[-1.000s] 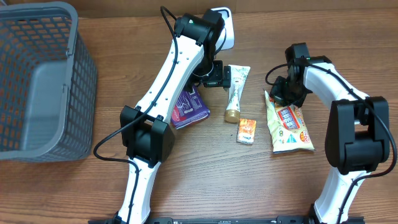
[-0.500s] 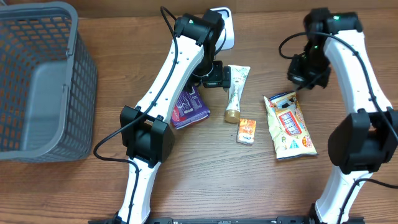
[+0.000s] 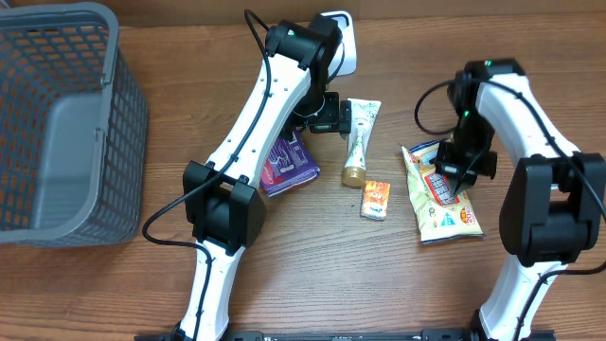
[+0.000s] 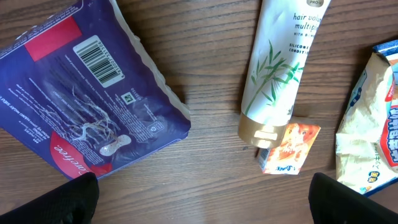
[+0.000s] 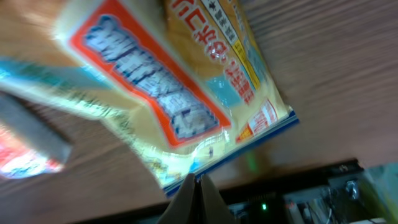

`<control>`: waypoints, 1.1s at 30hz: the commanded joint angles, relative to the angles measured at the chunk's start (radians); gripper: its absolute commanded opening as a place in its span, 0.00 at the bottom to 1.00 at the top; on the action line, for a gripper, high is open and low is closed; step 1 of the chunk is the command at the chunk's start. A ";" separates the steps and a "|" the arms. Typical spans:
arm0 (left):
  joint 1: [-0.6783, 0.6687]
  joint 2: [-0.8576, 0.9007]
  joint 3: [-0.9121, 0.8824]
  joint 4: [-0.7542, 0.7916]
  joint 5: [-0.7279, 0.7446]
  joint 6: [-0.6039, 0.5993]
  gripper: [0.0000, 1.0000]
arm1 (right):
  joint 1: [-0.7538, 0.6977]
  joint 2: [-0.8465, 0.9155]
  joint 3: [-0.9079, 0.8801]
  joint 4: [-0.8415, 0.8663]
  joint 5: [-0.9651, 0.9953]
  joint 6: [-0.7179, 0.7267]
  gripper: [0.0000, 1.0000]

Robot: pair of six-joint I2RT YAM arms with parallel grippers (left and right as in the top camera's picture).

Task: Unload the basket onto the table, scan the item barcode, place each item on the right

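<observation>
Poised directly over the snack bag (image 3: 440, 210) with the right hand (image 3: 456, 180), pinched narrow. Lies lengthways, far-to-near on the worktop; wide left hand (image 3: 329, 116) well apart.

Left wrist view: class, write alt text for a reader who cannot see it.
A purple packet lies barcode-up on a wooden table, left of a white hair-product tube with an orange sachet at its gold cap. A yellow snack bag enters at the right edge, and the open left claw shows its fingertips in the bottom corners.
</observation>
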 commanded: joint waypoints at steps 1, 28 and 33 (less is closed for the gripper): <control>0.004 0.000 0.016 0.002 -0.002 0.023 1.00 | 0.005 -0.003 -0.118 0.074 -0.010 -0.003 0.04; 0.004 0.000 0.016 0.001 -0.003 0.023 1.00 | -0.011 0.000 0.035 0.393 -0.159 -0.019 0.48; 0.004 0.000 0.016 0.001 -0.003 0.023 1.00 | -0.047 0.001 0.125 0.352 -0.069 -0.147 1.00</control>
